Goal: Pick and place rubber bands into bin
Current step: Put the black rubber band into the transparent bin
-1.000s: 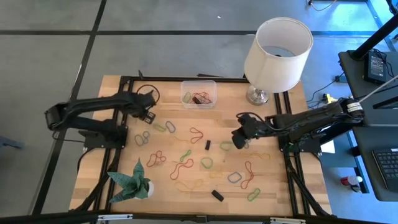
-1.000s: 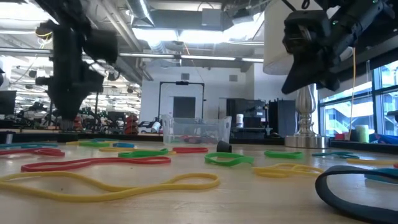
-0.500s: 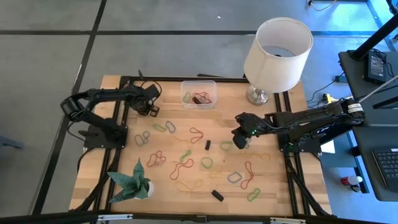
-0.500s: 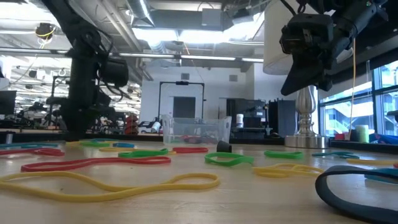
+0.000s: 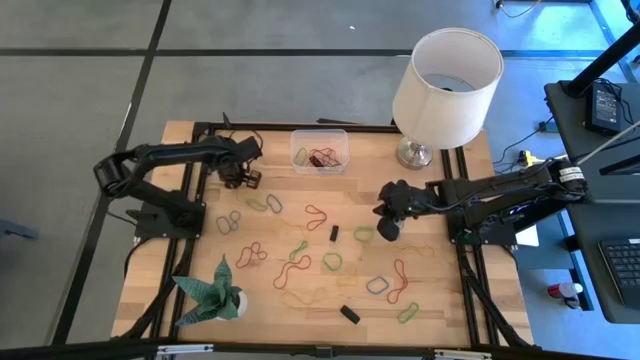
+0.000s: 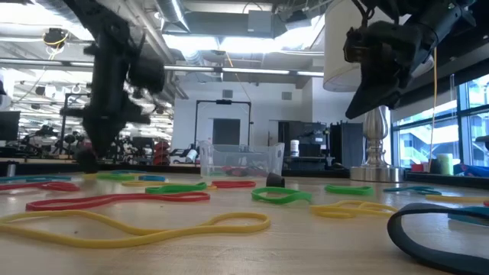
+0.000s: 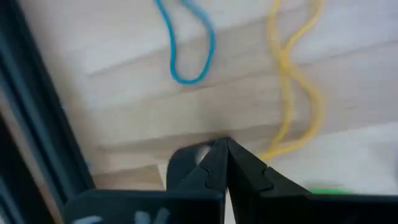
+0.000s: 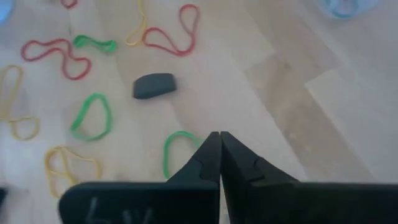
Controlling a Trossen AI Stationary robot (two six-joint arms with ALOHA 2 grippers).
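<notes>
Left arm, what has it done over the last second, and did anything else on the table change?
The left gripper barely moved, staying left of the bin, and its fingers closed, with no band visible between them. The right gripper shifted only slightly, still shut above the table. The rubber bands, bin and lamp stayed put.

You've got bin [image 5: 320, 150] at far edge of worktop [image 5: 440, 300], middle. Lamp [image 5: 446, 75] just right of it, at far right corner. Rubber bands [image 5: 300, 250] scattered across worktop middle, near side of bin. Left pincer [image 5: 240, 181] sits left of bin, right pincer [image 5: 386, 228] near lamp base. Plant [image 5: 212, 290] at near left corner.
</notes>
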